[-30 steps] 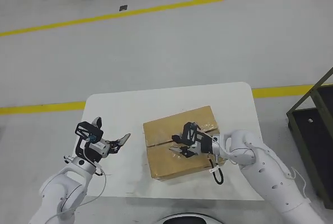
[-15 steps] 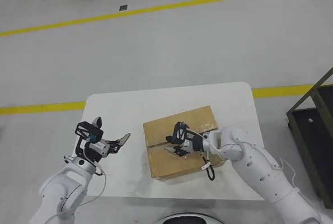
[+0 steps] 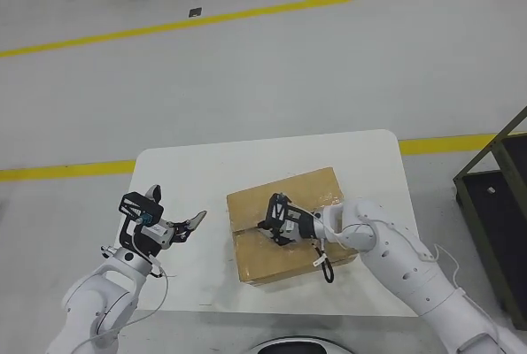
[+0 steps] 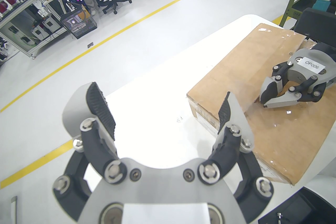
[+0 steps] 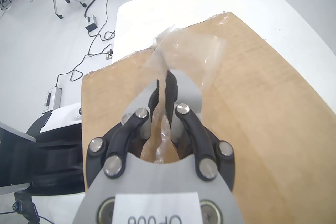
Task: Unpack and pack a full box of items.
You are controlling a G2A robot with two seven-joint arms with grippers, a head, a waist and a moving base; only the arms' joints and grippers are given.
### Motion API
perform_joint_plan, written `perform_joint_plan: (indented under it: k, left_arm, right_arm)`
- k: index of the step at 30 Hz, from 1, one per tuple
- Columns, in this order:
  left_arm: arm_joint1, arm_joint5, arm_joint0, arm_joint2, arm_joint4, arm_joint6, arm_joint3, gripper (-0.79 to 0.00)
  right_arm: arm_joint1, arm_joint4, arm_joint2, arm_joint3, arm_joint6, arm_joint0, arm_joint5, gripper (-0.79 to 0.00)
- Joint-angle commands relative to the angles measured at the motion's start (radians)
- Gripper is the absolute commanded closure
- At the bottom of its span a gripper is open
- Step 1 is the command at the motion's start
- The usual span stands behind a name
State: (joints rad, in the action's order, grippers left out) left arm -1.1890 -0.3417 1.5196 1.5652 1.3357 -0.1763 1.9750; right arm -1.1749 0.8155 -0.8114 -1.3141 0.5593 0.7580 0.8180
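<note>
Right gripper [image 5: 163, 79] is pinching a clear tape strip [image 5: 189, 51] that is standing up from the closed box's [image 3: 303, 188] top seam. Left gripper [image 4: 160, 95] is hanging spread wide beside the box, over bare table [image 3: 183, 177] bordering the box's edge.

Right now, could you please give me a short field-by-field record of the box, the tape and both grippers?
Box: cardboard box, flaps closed, resting on the white table
Tape: clear tape, partly lifted off the box top
Right arm: right gripper above the box top, shut on the tape
Left arm: left gripper open, holding nothing, over the table beside the box
Progress: box not yet opened
</note>
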Motion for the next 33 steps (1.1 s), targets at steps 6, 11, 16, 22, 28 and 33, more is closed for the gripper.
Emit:
perform_joint_plan:
  k: [6,11,16,22,28,33]
  left_arm:
    - [0.0,0.0,0.0,0.0,0.0,0.0,0.0,-0.785]
    - [0.0,0.0,0.0,0.0,0.0,0.0,0.0,-0.785]
    - [0.0,0.0,0.0,0.0,0.0,0.0,0.0,-0.785]
    - [0.0,0.0,0.0,0.0,0.0,0.0,0.0,-0.785]
    - [0.0,0.0,0.0,0.0,0.0,0.0,0.0,-0.785]
    - [0.0,0.0,0.0,0.0,0.0,0.0,0.0,-0.785]
  right_arm:
    - [-0.002,-0.056,-0.01,0.009,-0.021,-0.003,0.009,0.0]
    - [0.01,-0.118,-0.055,-0.005,-0.014,0.009,0.018,0.0]
    - [0.036,-0.167,-0.131,-0.054,0.01,0.049,0.02,0.0]
    - [0.069,-0.233,-0.23,-0.141,0.056,0.103,0.017,0.0]
    - [0.099,-0.332,-0.322,-0.216,0.128,0.153,0.013,0.0]
    - [0.117,-0.516,-0.364,-0.257,0.193,0.181,-0.009,0.0]
